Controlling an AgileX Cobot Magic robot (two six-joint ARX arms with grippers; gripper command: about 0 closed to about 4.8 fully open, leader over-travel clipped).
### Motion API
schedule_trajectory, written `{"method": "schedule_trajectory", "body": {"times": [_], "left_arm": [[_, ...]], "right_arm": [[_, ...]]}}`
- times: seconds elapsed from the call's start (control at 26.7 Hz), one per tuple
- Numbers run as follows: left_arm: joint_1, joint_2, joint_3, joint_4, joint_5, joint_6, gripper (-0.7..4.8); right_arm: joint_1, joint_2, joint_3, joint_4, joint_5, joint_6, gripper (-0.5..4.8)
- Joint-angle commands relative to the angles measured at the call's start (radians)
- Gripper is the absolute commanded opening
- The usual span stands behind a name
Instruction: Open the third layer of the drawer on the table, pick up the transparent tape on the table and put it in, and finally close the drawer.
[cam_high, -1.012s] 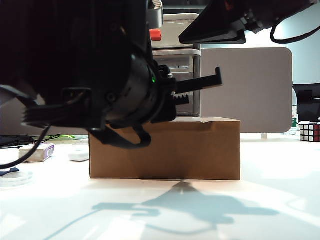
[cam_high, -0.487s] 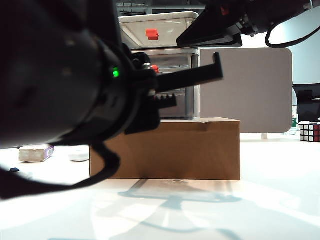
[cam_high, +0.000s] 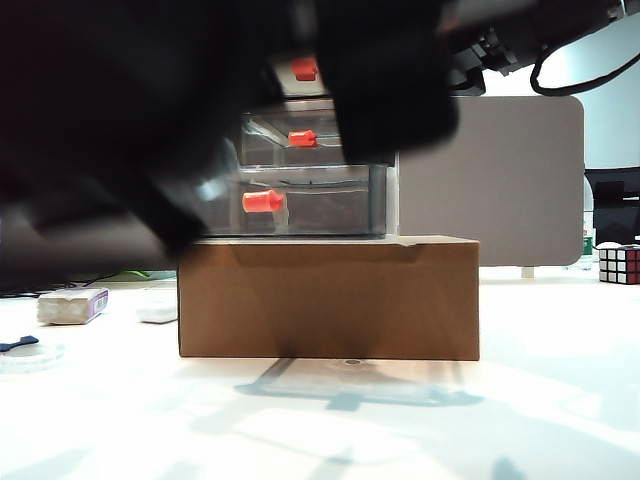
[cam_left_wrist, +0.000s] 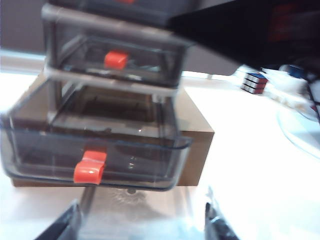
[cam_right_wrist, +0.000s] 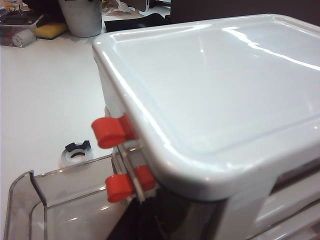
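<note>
With left fingers (cam_left_wrist: 65, 227) wide apart, empty, before the pulled-out third layer (cam_left_wrist: 95, 150), and right fingers over the drawer (cam_right_wrist: 210, 90) unreadable, pinch across its rim the light, stiff, slick transparent tape (cam_high: 25, 355) lying on the surface (cam_high: 520, 400) at 9 o'clock of the box (cam_high: 330, 300).

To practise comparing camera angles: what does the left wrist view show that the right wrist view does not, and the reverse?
Left wrist only: the open left gripper before the drawer, the box, the cube. Right wrist only: the cabinet's white top, the tape on the table. Both: the pulled-out bottom drawer and red handles. The right gripper shows in the left wrist view; it is beside the cabinet.
</note>
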Motion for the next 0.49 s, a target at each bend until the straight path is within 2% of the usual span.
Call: {"method": "schedule_trajectory", "body": {"times": [0.04,0.15,0.22,0.26,0.34,0.41,0.49], "left_arm": [[-0.031,-0.13,-0.036,0.019,-0.074,0.175,2.83],[-0.012,-0.288,-0.112,0.019,-0.026,0.216,2.82],[0.066,-0.463,-0.205,0.016,0.058,0.273,2.74],[0.135,-0.571,-0.258,0.01,0.121,0.281,2.65],[0.227,-0.693,-0.3,-0.021,0.182,0.281,2.04],[0.33,-0.809,-0.321,-0.122,0.252,0.28,1.81],[0.42,-0.916,-0.32,-0.287,0.333,0.246,1.8]], "right_arm": [[0.001,-0.008,0.007,0.013,-0.02,0.006,-0.05],[0.001,-0.017,0.007,0.002,-0.031,0.006,-0.05],[0.0,-0.023,0.007,-0.011,-0.035,0.008,-0.05],[0.001,-0.028,0.007,-0.021,-0.035,0.013,-0.05],[0.0,-0.028,0.007,-0.023,-0.057,0.014,-0.05],[0.0,-0.029,0.007,-0.025,-0.057,0.014,-0.05],[0.001,-0.029,0.007,-0.025,-0.057,0.015,-0.05]]}}
